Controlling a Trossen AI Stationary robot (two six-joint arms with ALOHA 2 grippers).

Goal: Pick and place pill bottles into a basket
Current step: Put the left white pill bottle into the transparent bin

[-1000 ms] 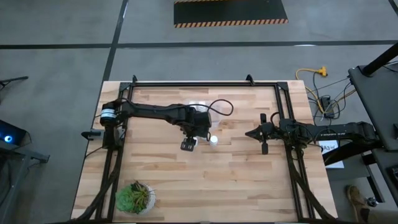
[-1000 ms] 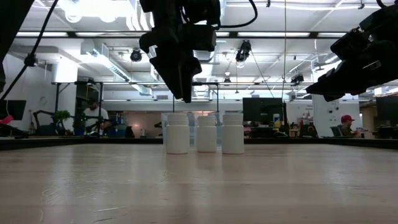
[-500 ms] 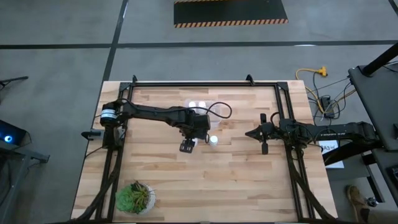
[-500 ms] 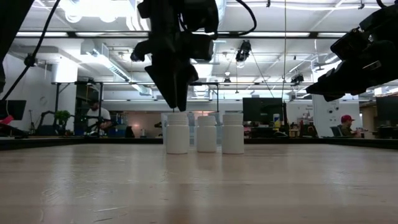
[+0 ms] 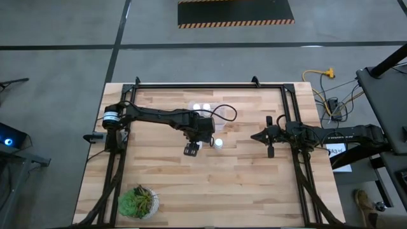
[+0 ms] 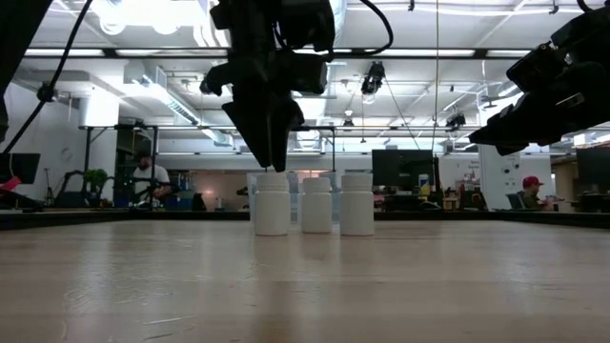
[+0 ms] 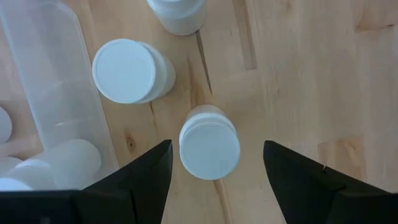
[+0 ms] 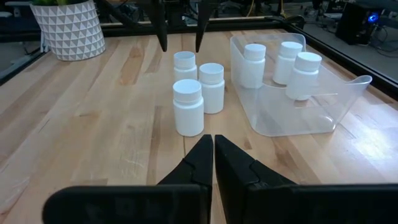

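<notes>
Three white pill bottles stand upright on their bases on the wood table, seen in the right wrist view (image 8: 188,107), (image 8: 211,87), (image 8: 185,65). Three more stand in the clear basket (image 8: 323,106) beside them. My left gripper (image 7: 216,155) is open and points down, with its fingers on either side of one bottle's cap (image 7: 209,148) and just above it (image 6: 270,157). My right gripper (image 8: 213,155) is shut and empty, held above the table's right part (image 5: 266,136).
A green potted plant (image 5: 137,202) stands at the table's near left corner. The black frame rails (image 5: 210,86) run along the table's far, left and right edges. Bare wood lies near of the bottles.
My left gripper has come down a little over the bottle that now stands between its open fingers. The bottles and the basket have kept their places.
</notes>
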